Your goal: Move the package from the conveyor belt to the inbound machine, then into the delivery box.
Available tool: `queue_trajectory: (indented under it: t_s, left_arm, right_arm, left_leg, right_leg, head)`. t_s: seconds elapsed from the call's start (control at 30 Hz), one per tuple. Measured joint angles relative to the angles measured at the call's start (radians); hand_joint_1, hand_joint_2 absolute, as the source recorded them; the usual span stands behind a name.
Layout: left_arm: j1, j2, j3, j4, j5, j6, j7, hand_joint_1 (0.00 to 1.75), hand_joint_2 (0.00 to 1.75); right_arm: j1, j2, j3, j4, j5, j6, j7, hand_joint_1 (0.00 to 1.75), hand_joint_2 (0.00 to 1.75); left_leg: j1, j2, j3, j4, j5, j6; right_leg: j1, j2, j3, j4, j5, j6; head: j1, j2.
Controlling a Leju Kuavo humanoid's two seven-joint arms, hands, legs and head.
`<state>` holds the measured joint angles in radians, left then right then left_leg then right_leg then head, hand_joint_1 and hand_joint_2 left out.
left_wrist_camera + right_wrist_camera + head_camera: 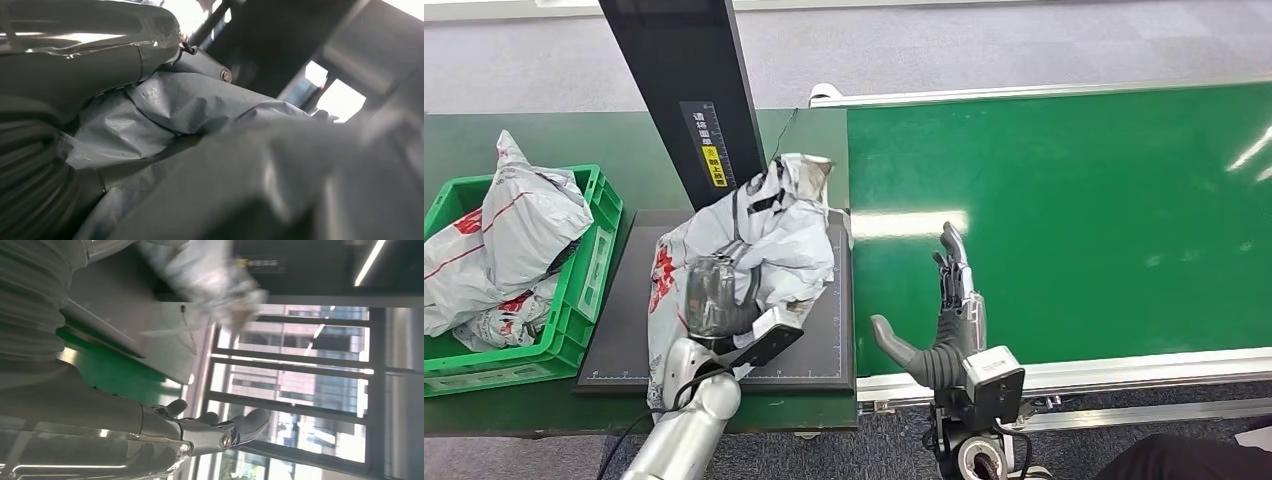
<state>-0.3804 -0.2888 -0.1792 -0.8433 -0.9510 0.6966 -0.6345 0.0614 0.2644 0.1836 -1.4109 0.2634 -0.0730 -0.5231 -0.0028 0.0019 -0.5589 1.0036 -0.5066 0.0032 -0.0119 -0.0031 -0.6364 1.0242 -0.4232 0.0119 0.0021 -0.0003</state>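
- Head view: the package [759, 240] is a soft grey-white plastic mail bag with red and black print. It is held up in the air a little left of the middle of the frame, above the dark flat plate of the inbound machine [624, 330], right under the machine's black post [689, 90].
- The left hand [714, 297] comes up from the bottom of the frame and is wrapped around the near end of the bag, so it is holding the bag.
- The right hand [944, 310] stands up just right of the middle, at the near edge of the green conveyor belt [1074, 220]. Its fingers are straight, its thumb sticks out, and it holds nothing.
- The green delivery box [589, 270] sits at the left edge, just beside the plate. It already has other bags [509, 230] in it.
- Left wrist view: wrinkled grey plastic of the package [200, 105] is pressed close to the camera. A finger [90, 20] lies across the top left, on the bag.
- Right wrist view: the right hand [200, 427] reaches across the lower middle with its fingers [250, 421] stretched out and nothing in them. The package [210, 275] is a blur near the top.
- I think the bag is light, floppy and a bit slippery. It will sag and could slide out. The best place to hold is a big bunch of the crumpled middle, not a thin corner.
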Motion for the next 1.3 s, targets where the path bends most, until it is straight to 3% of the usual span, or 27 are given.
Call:
queue_trajectory:
  t_s: [0.1,0.3,0.53,0.7,0.83,1.0,1.13,1.3]
  left_arm:
    - [0.084,-0.008,0.043,-0.266,0.056,0.002,-0.055,1.59,1.75]
    - [0.196,-0.005,0.058,-0.704,0.143,0.003,-0.062,1.56,1.75]
    - [0.247,-0.005,0.084,-1.020,0.185,0.002,-0.062,1.54,1.75]
    - [0.236,-0.004,0.165,-1.115,0.171,0.001,-0.062,1.54,1.75]
    - [0.160,0.013,0.279,-1.059,0.135,0.000,-0.062,1.53,1.75]
    - [-0.032,0.091,0.450,-0.771,-0.003,-0.001,-0.027,1.57,1.75]
    - [-0.201,0.175,0.533,-0.498,-0.190,-0.002,0.105,1.69,1.75]
    - [-0.395,0.279,0.563,-0.174,-0.402,-0.001,0.324,1.72,1.75]
  right_arm:
    - [-0.001,-0.001,0.000,0.038,0.019,-0.001,0.005,0.00,1.75]
    - [-0.002,0.000,-0.002,0.068,0.044,-0.001,0.017,0.00,1.75]
    - [-0.006,0.000,-0.011,0.087,0.054,0.006,0.020,0.00,1.75]
    - [-0.019,0.000,-0.017,0.104,0.060,0.022,0.020,0.00,1.75]
    - [-0.035,0.000,-0.015,0.125,0.062,0.035,0.015,0.00,1.75]
    - [-0.053,0.000,-0.003,0.155,0.054,0.043,0.004,0.00,1.75]
    - [-0.055,0.000,0.003,0.168,0.050,0.052,0.001,0.00,1.75]
    - [-0.056,0.000,0.010,0.182,0.050,0.055,0.000,0.00,1.75]
  left_leg:
    - [0.000,0.000,-0.002,0.000,0.000,0.000]
    - [0.000,0.000,-0.003,0.000,0.000,0.000]
    - [0.000,0.000,-0.003,0.000,0.000,0.000]
    - [0.000,0.000,-0.002,0.000,0.000,0.000]
    - [0.000,-0.001,-0.001,0.000,0.001,-0.001]
    - [0.000,-0.001,-0.001,0.000,0.004,-0.001]
    - [0.001,0.000,-0.001,0.000,0.005,-0.002]
    - [0.002,0.000,-0.002,0.000,0.006,-0.003]
  right_leg:
    - [0.000,0.000,-0.002,0.000,0.000,0.000]
    - [0.000,0.000,-0.002,0.000,0.000,0.000]
    - [0.000,0.000,-0.002,0.000,0.000,0.000]
    - [0.000,-0.001,-0.002,0.000,0.000,0.000]
    - [0.000,-0.001,-0.001,0.000,0.000,0.000]
    - [0.000,-0.001,-0.001,0.001,0.002,-0.002]
    - [0.001,0.000,-0.002,0.001,0.003,-0.004]
    - [0.002,0.000,-0.002,0.001,0.003,-0.004]
  head:
    - [0.000,0.000]
    - [0.000,0.000]
    - [0.000,0.000]
    - [0.000,0.000]
    - [0.000,0.000]
    - [0.000,0.000]
    - [0.000,0.000]
    - [0.000,0.000]
